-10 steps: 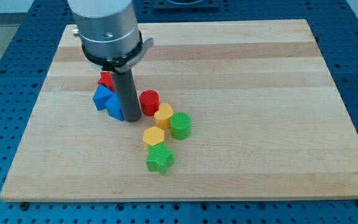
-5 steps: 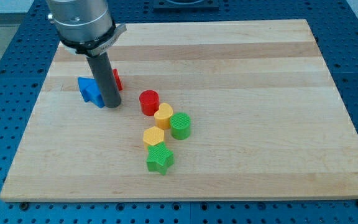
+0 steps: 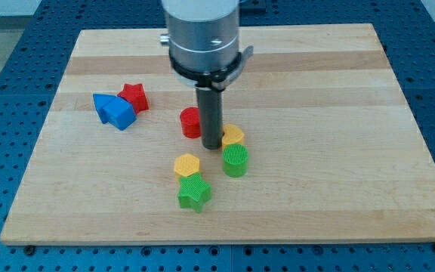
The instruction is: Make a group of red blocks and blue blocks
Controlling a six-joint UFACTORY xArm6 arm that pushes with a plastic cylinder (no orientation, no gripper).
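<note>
My tip [image 3: 212,145] rests on the board between the red cylinder [image 3: 190,122] on its left and the yellow heart [image 3: 233,137] on its right, close to both. The red star [image 3: 134,97] lies at the view's left, touching the blue blocks [image 3: 114,110], which sit side by side; their exact shapes are hard to make out. The red cylinder stands apart from that group, well to its right.
A green cylinder [image 3: 235,160] stands just below the yellow heart. A yellow hexagon [image 3: 187,165] and a green star [image 3: 194,193] lie below my tip. The wooden board [image 3: 338,151] sits on a blue perforated table.
My tip has swung from beside the blue blocks at the left to the right of the red cylinder. The blue blocks shifted left. The yellow heart and green cylinder moved right.
</note>
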